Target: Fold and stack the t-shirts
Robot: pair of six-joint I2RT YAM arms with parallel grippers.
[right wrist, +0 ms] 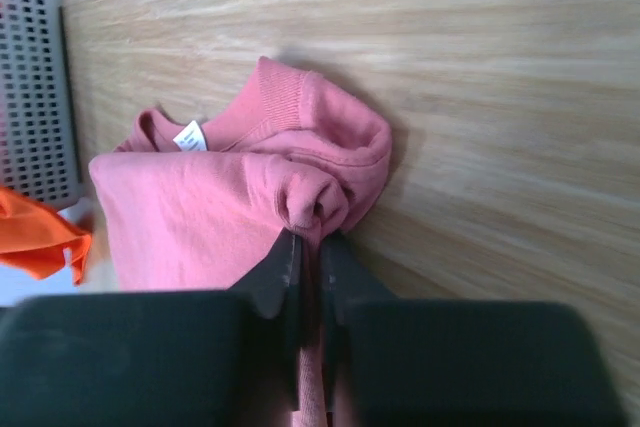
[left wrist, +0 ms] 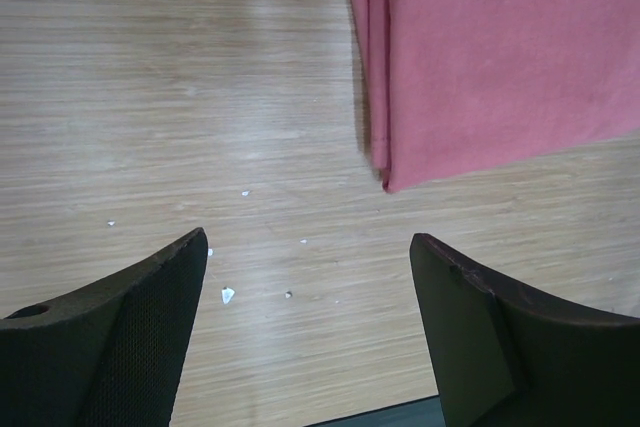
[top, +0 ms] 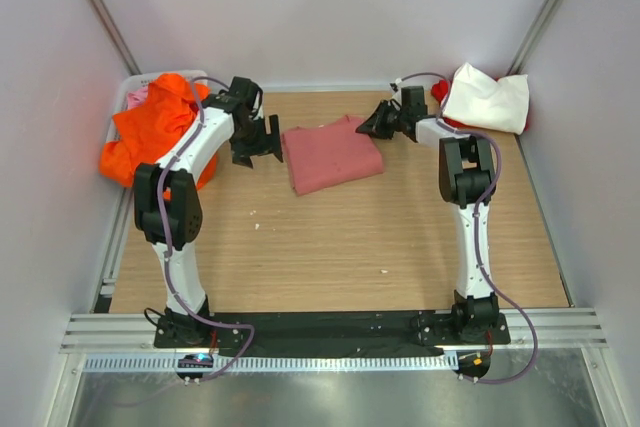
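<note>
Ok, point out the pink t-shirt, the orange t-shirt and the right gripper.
pink t-shirt [top: 333, 155], top view, middle of folded cloth
orange t-shirt [top: 150, 129], top view, bunched middle
right gripper [right wrist: 310, 239], right wrist view, between its fingertips

From here I see a light wood-grain table [top: 330, 247]. A salmon-pink t-shirt [top: 332, 157] lies folded on it at the far middle, its stacked edges flat on the left and its collar end bunched up on the right. In the far left corner sits a grey perforated basket [top: 133, 96] with an orange t-shirt [top: 150, 132] heaped over it and spilling down its near side. In the far right corner a white t-shirt [top: 487, 97] is piled on a red t-shirt [top: 440, 92]. A few small white specks [left wrist: 228, 294] dot the bare wood just left of the pink shirt. A black strip [top: 330, 325] runs along the near edge.
</note>
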